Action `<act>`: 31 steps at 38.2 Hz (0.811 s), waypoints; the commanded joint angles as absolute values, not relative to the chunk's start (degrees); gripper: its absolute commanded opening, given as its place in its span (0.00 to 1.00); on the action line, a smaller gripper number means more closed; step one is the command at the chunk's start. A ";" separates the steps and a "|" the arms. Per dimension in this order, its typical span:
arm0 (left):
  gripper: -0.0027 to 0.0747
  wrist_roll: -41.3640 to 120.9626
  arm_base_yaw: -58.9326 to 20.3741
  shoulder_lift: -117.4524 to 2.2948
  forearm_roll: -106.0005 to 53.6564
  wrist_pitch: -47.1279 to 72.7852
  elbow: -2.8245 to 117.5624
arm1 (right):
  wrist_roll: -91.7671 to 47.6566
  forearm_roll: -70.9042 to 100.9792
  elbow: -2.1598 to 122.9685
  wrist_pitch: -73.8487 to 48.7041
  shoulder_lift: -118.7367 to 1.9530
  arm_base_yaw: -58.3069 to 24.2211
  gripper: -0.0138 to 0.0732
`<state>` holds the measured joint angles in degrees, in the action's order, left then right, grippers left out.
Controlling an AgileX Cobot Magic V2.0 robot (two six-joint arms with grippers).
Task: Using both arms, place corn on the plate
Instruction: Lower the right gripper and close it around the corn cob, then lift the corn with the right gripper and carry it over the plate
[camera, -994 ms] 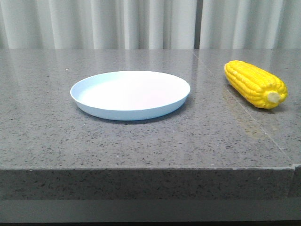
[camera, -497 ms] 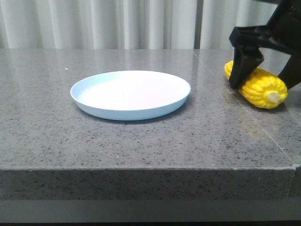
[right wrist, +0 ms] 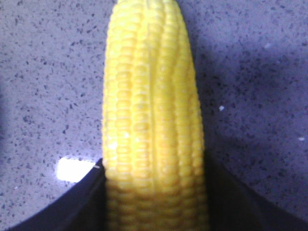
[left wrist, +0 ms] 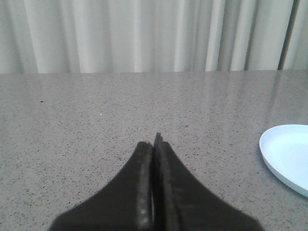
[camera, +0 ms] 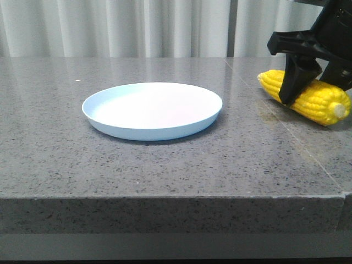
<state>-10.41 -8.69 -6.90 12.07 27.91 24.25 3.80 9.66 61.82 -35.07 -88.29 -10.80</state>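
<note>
Counting: one corn point(camera: 305, 99), one plate point(camera: 152, 110), two grippers, one grey speckled table point(camera: 165, 165), white curtain point(camera: 137, 27) behind.

Right gripper point(camera: 308, 91) sits at the upper right of the front view, clamped on the corn around its middle; one black finger point(camera: 294, 82) crosses the front of the cob, the other is hidden behind it. Right wrist view: corn point(right wrist: 151, 125) runs lengthwise between the two dark fingers point(right wrist: 72, 207), which press on either side of it. Cob is tilted, cream stub end low at the right edge of the frame, pointed end toward frame centre. Whether it is touching the table or just above it, cannot tell.

Plate is centre-left in the front view, flat on the table, well apart from the corn and holding nothing.

Left gripper point(left wrist: 154, 159) shows only in its wrist view, fingers pressed together with nothing between them, over bare table; plate edge point(left wrist: 288, 159) at the right of that frame.

Versus half a second ago: corn has turned, at about the same height in frame, stub end now nearer the right edge; gripper finger further along the cob. Plate unmoved.
</note>
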 commanded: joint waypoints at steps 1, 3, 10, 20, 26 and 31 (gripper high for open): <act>0.01 -10.83 -8.52 -7.59 12.50 23.09 25.68 | 4.12 10.26 64.62 -33.78 -83.98 -11.09 0.30; 0.01 -10.83 -8.52 -7.59 12.50 23.09 25.68 | 5.54 10.07 66.01 -35.37 -83.28 -11.75 0.30; 0.01 -10.83 -8.52 -7.59 12.50 23.09 25.68 | 14.02 4.27 72.97 -39.68 -83.42 -17.36 0.29; 0.01 -10.83 -8.52 -7.59 12.50 23.09 25.68 | 31.16 -11.64 82.42 -42.34 -88.85 -32.75 0.29; 0.01 -10.83 -8.52 -7.59 12.50 23.09 25.68 | 38.05 -19.07 88.14 -46.62 -94.68 -39.66 0.29; 0.01 -10.83 -8.52 -7.59 12.50 23.09 25.68 | 42.30 -21.11 91.35 -47.79 -98.88 -43.11 0.29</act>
